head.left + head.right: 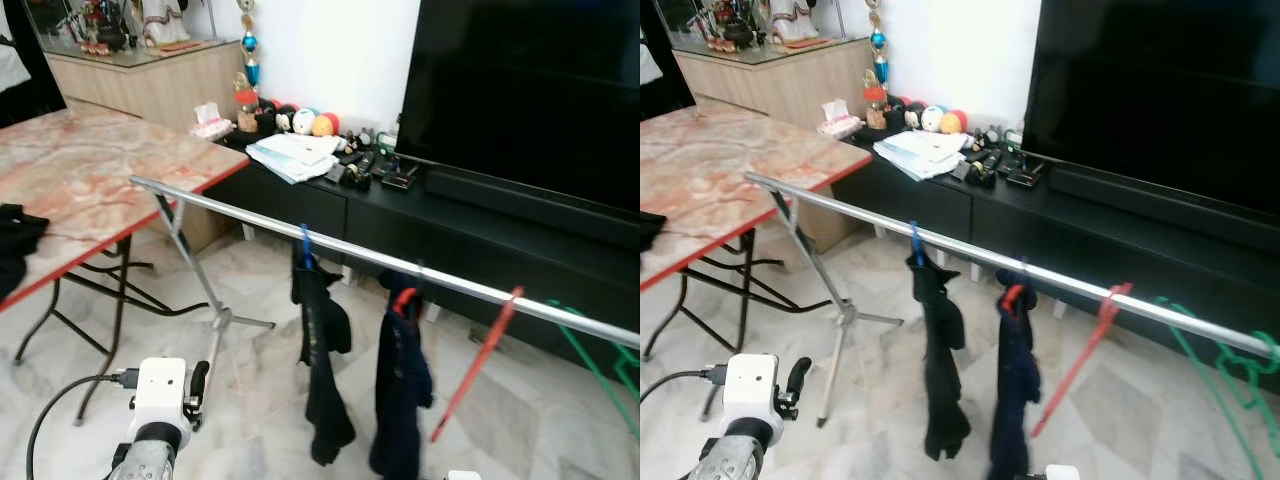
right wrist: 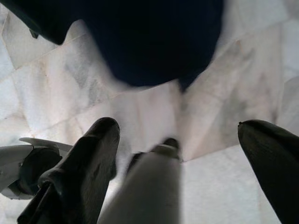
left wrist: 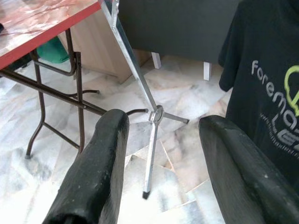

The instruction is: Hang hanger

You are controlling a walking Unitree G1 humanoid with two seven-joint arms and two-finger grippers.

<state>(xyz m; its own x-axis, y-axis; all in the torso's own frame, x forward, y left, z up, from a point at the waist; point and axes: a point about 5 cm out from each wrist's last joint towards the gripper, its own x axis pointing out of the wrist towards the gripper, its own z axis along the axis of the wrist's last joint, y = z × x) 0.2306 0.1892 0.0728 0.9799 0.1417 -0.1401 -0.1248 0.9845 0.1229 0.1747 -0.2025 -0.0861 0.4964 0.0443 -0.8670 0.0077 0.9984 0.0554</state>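
Red hanger [image 1: 478,360] is found on the silver drying rail [image 1: 250,218], hook over the bar, body slanting down and toward the robot; empty of clothing. Judged already hung, or only loosely caught, since it tilts rather than drops plumb.

Beside it on the same rail: a dark garment on a red-hooked hanger [image 1: 400,405], then a black garment on a blue hanger [image 1: 320,365]. Both hang straight, weight of cloth keeping them vertical. A green hanger [image 1: 600,365] is seen at the rail's far right end, apart from the red one.

Rail is carried on a folding tripod stand [image 3: 152,140], legs splayed on the marble floor [image 1: 250,400] for footing.

Left end effector [image 3: 161,172] is held low, fingers spread wide, nothing between them; the stand foot and a printed black T-shirt [image 3: 266,93] lie ahead of it. Right end effector [image 2: 182,168] is also spread wide and pointed at the floor beneath dark cloth; a pale, blurred cylindrical part sits between its fingers, and whether that is gripped cannot be told. Both are judged disengaged from the hanger.

Further out: a marble-patterned folding desk [image 1: 90,170] at left with dark cloth on its edge, a black TV console [image 1: 480,240] behind the rail, a large television [image 1: 530,90] above it.
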